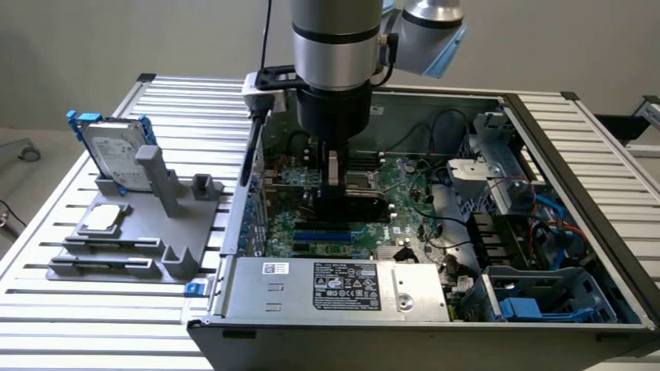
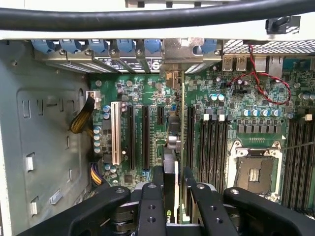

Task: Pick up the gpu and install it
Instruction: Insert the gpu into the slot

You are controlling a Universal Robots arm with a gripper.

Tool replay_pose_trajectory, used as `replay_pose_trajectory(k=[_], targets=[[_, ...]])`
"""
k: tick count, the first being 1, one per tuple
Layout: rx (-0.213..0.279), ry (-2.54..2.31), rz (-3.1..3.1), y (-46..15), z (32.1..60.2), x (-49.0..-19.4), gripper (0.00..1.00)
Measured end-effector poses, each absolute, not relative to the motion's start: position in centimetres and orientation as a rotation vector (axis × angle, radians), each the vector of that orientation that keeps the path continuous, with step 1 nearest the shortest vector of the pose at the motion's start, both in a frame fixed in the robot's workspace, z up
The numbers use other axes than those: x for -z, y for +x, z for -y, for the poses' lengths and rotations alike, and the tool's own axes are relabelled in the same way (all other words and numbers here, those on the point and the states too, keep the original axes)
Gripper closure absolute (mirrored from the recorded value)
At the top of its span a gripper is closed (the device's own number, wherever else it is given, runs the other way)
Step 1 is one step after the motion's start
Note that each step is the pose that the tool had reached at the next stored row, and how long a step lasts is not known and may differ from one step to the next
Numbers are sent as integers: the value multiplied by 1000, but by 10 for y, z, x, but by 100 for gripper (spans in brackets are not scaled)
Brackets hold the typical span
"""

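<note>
We see gripper (image 2: 173, 178) clamped on gpu (image 2: 170, 156); card edge-on, long axis along motherboard (image 2: 216, 105) slots; probably not seated.

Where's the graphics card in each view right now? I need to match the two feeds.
Exterior view: graphics card hangs under the tool inside the open case, over the motherboard.
Wrist view: graphics card edge-on between the tool's fingers.
Shared landmark: the green motherboard.

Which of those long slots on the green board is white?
The slot nearest the grey case wall; its neighbours are black.
</note>
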State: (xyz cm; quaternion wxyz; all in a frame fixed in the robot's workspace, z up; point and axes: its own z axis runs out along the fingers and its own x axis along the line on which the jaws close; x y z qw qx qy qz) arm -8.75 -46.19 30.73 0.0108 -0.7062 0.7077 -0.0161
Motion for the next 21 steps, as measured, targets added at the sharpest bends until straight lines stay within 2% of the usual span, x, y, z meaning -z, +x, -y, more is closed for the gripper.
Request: replay_pose_trajectory(k=[21], targets=[[31,-2192,-2199,-91,462,-297,74]])
